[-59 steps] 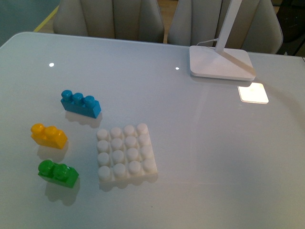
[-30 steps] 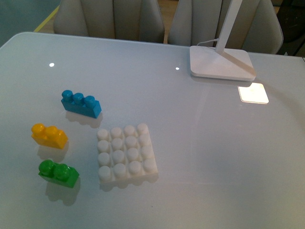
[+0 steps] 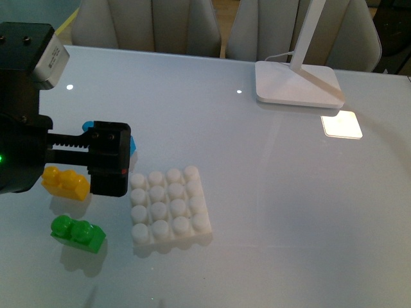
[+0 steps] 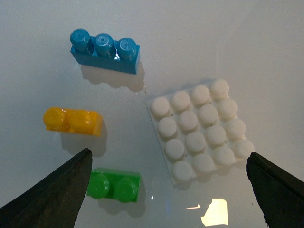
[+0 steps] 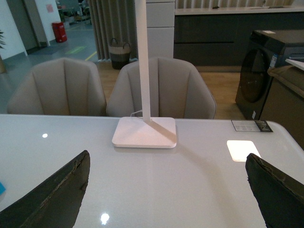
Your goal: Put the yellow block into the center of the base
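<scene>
Front view first. Found the left gripper (image 3: 106, 160) hanging over the left part of the table (image 3: 270, 192), big and black, hiding most of the blue brick (image 3: 131, 144). Could not read its fingers from this side. Saw the yellow block (image 3: 64, 183) lying flat on the table just beside that gripper, untouched, with the green brick (image 3: 78, 233) nearer the robot and the white base (image 3: 170, 205) to the right, near but apart. Noted nothing pressed onto the base's studs. Passed over the lamp (image 3: 297, 83) at the far side (well away from the work).

Left wrist view next. Looked almost straight down on all four pieces. Found the left gripper (image 4: 166, 199) spread wide and holding nothing, one fingertip (image 4: 57, 190) close to the green brick (image 4: 114, 185), the other out past the base (image 4: 199, 130). Placed the yellow block (image 4: 72, 121) between the blue brick (image 4: 105, 51) and the green one, off to one side of the gap, not centred in it.

Right wrist view last. Saw the right gripper (image 5: 166, 199) likewise apart and empty, facing the lamp (image 5: 145, 132) and two chairs (image 5: 57, 88).

Judged the task barely begun: no grasp made, nothing seated. Reckoned nearly everything left to do: line up over the yellow block, close on it, carry it across, and press it onto the middle studs.
</scene>
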